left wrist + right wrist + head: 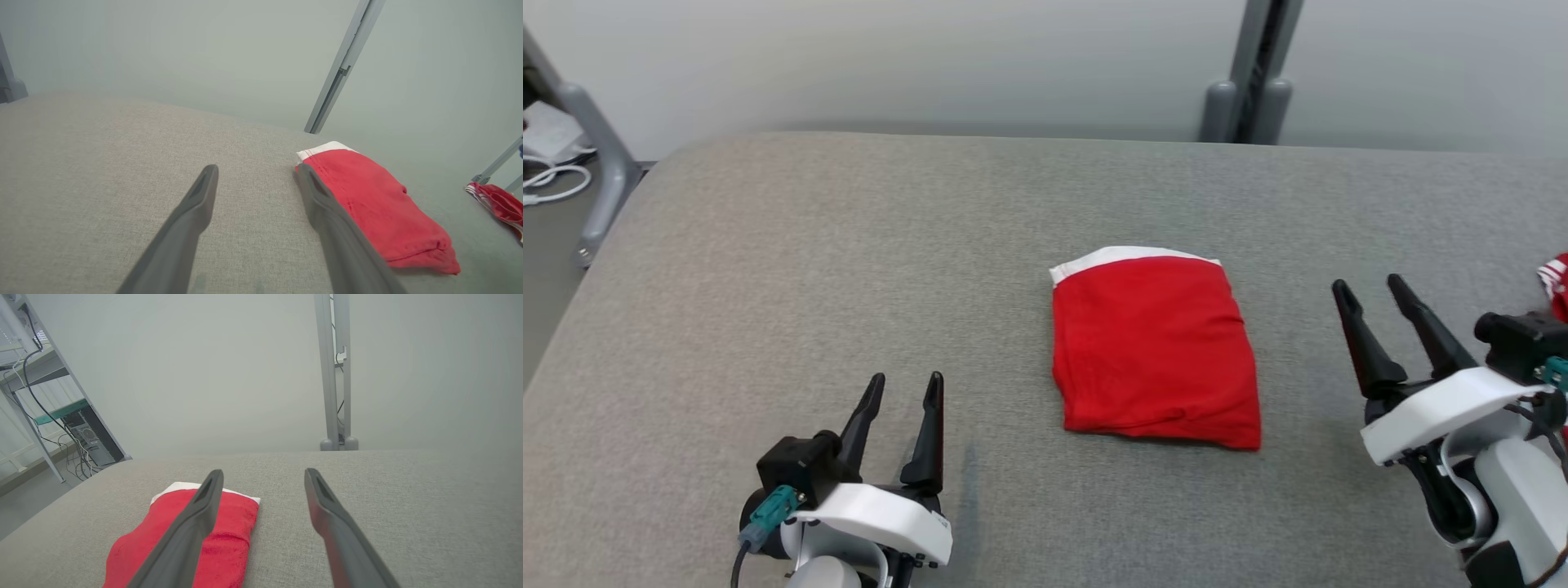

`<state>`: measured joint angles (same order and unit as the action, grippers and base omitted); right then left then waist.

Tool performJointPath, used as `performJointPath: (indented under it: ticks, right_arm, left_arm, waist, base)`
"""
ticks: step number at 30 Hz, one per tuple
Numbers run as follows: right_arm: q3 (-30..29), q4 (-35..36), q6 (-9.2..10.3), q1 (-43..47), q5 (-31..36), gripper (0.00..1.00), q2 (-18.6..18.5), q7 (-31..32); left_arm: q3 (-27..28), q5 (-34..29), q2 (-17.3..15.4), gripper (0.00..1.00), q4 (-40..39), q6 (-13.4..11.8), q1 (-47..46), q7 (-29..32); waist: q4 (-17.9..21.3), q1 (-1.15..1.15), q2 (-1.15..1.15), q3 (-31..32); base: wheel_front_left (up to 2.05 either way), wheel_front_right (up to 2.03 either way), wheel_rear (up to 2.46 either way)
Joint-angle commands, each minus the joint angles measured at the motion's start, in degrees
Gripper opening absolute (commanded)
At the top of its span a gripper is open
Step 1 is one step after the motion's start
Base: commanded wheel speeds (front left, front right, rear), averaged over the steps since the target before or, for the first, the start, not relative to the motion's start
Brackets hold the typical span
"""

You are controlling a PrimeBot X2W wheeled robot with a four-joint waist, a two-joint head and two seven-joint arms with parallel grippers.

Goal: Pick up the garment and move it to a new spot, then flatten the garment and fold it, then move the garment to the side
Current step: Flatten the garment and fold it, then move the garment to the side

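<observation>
On the grey fabric-covered table [849, 245], a folded red garment [1156, 351] with a white band along its far edge lies flat near the middle. Flanking it without touching it, the left gripper [907, 380] and the right gripper [1368, 283] both have fingers spread wide, holding nothing. Another red-and-white cloth [1556, 282] lies at the table's right edge.

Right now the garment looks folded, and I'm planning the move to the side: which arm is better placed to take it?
Right, narrowly. The right gripper stands open and looks closer to the folded red garment than the open left gripper. Neither holds anything.
</observation>
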<state>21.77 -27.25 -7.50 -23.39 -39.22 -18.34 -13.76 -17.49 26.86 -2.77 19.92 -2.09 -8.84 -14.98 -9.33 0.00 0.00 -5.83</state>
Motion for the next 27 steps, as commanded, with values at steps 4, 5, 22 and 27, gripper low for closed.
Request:
performJointPath:
  ticks: [4, 5, 22, 27]
  right_arm:
    - [-5.5, 2.7, 0.03, 2.9, 6.0, 1.0, -0.2, -0.9]
    - [-6.6, 3.5, 0.03, 3.5, 7.4, 1.0, -0.1, -1.0]
    - [-20.1, 13.0, 0.03, 13.6, 17.5, 1.0, 7.1, -1.5]
    - [-20.4, 13.2, 0.03, 14.1, 18.2, 1.0, 7.4, -1.5]
  left_arm:
    - [2.1, -1.0, -0.3, 1.0, -0.8, -0.1, -1.0, -0.2]
    - [2.6, -1.4, -0.3, 1.0, -1.0, 0.0, -1.0, -0.2]
    - [4.8, -4.3, -0.3, 1.0, -3.7, 1.5, 1.1, -0.2]
    - [5.0, -4.2, -0.3, 1.0, -4.4, 1.2, 1.4, -0.2]
  waist:
    - [3.2, 0.0, 0.0, 0.0]
    - [3.7, 0.0, 0.0, 0.0]
    - [5.8, 0.0, 0.0, 0.0]
    - [5.5, 0.0, 0.0, 0.1]
  base:
    - [0.0, 0.0, 0.0]
    - [0.0, 0.0, 0.0]
    - [0.0, 0.0, 0.0]
    - [0.0, 0.0, 0.0]
